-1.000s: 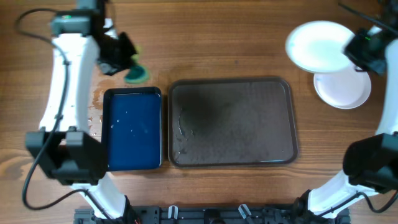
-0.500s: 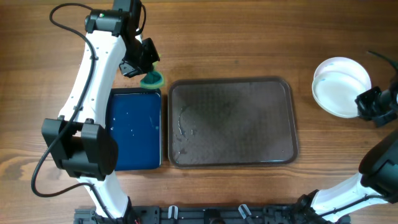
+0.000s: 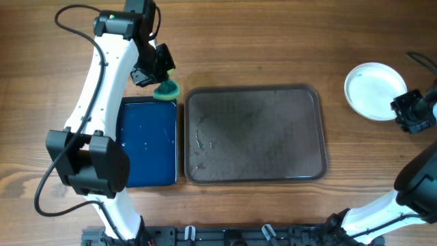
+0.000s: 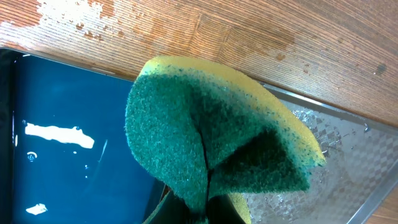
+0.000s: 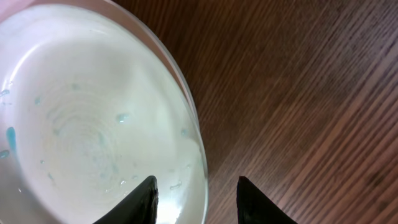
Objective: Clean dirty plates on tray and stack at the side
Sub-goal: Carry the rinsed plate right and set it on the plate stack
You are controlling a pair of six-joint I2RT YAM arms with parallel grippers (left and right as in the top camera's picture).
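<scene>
My right gripper (image 3: pixel 412 113) is released, fingers straddling the rim of the plates (image 3: pixel 374 90) at far right. They lie up-left of it, well apart from the tray (image 3: pixel 254 88). My left gripper (image 3: pixel 159 78) is clenched on the sponge (image 3: pixel 166 89) at upper left.

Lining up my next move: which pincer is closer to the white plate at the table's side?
Right. The right pincer sits at the white plate's edge, straddling its rim. The left pincer, holding the sponge, is far off beyond the tray.
</scene>
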